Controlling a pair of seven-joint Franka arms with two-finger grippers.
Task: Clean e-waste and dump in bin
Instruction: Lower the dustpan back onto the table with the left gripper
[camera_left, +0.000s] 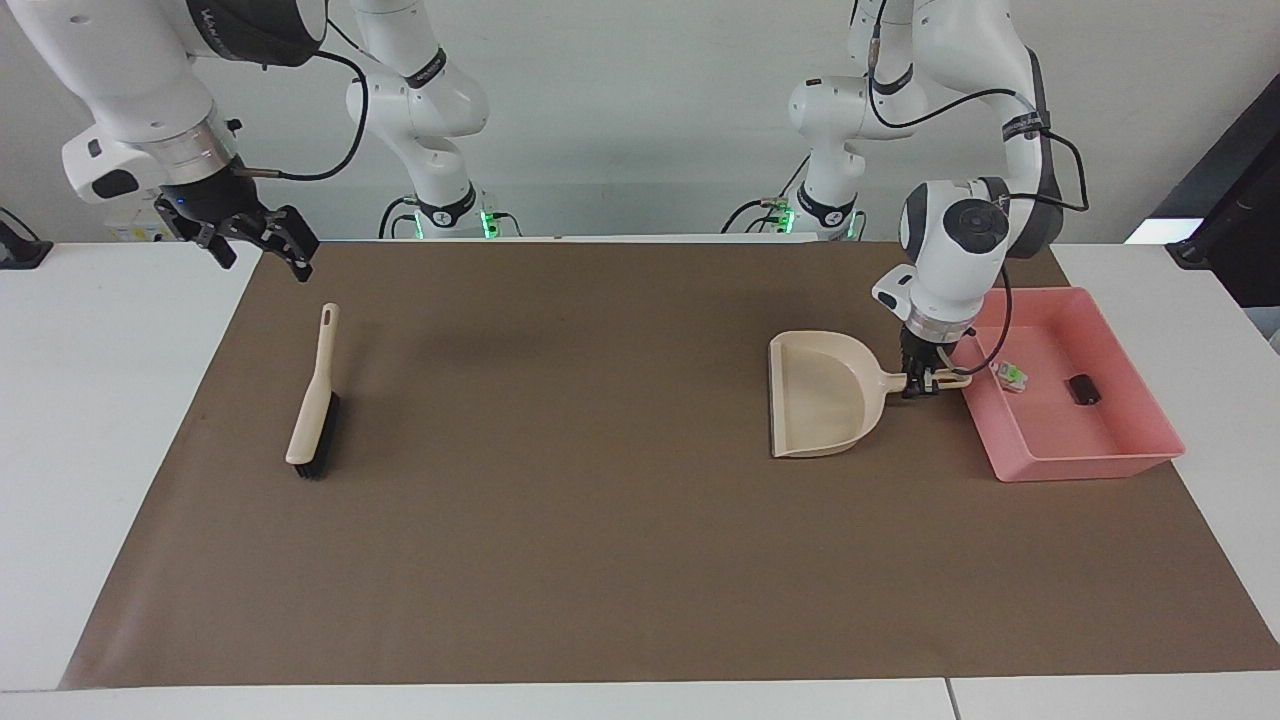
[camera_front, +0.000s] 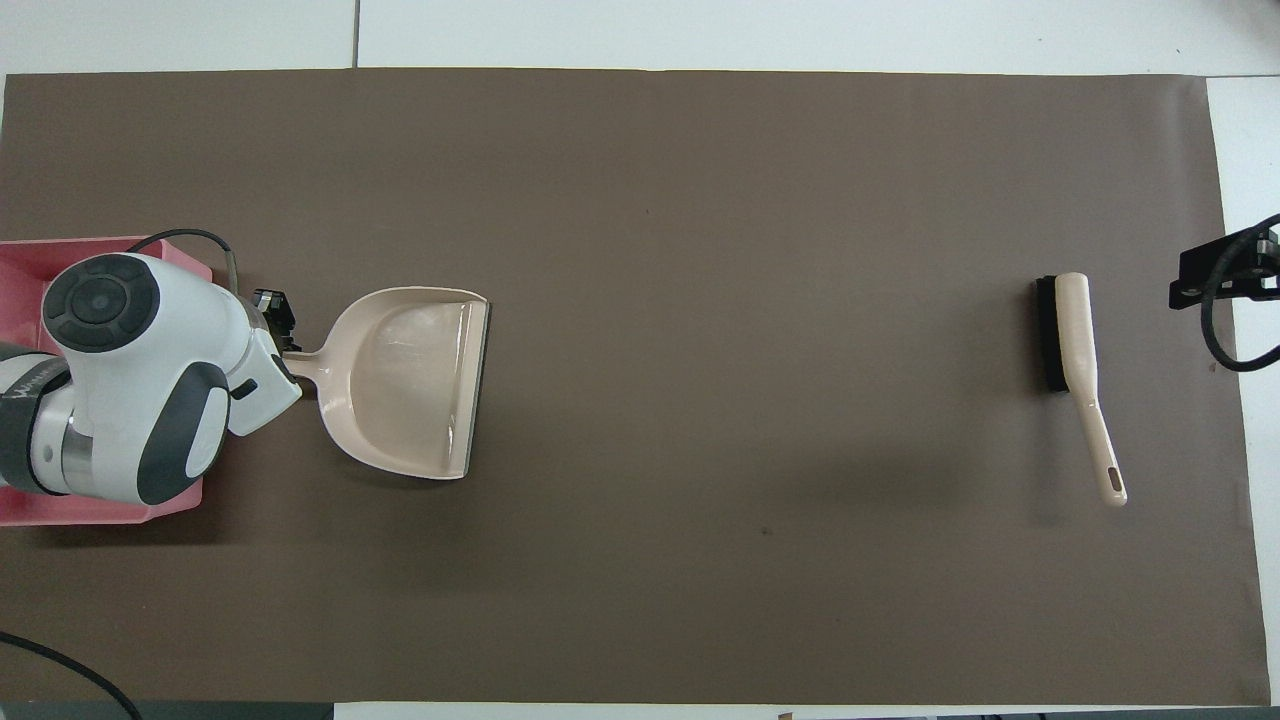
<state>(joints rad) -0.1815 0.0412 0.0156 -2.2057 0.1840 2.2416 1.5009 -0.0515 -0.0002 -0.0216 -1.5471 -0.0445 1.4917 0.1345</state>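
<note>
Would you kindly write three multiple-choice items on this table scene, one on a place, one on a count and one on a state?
1. Where does the small black block lie?
A. in the pink bin
B. in the dustpan
C. beside the brush

2. How many e-waste pieces are in the bin?
A. none
B. two
C. four

3. What is the left claw doing?
A. hanging open over the bin
B. shut on the dustpan's handle
C. holding the brush

Key: 1 A, the block rests on the bin's floor. 2 B, the white piece and the black block both lie inside. 3 B, its fingers clamp the handle; the right claw waits open above the table edge near the brush.
</note>
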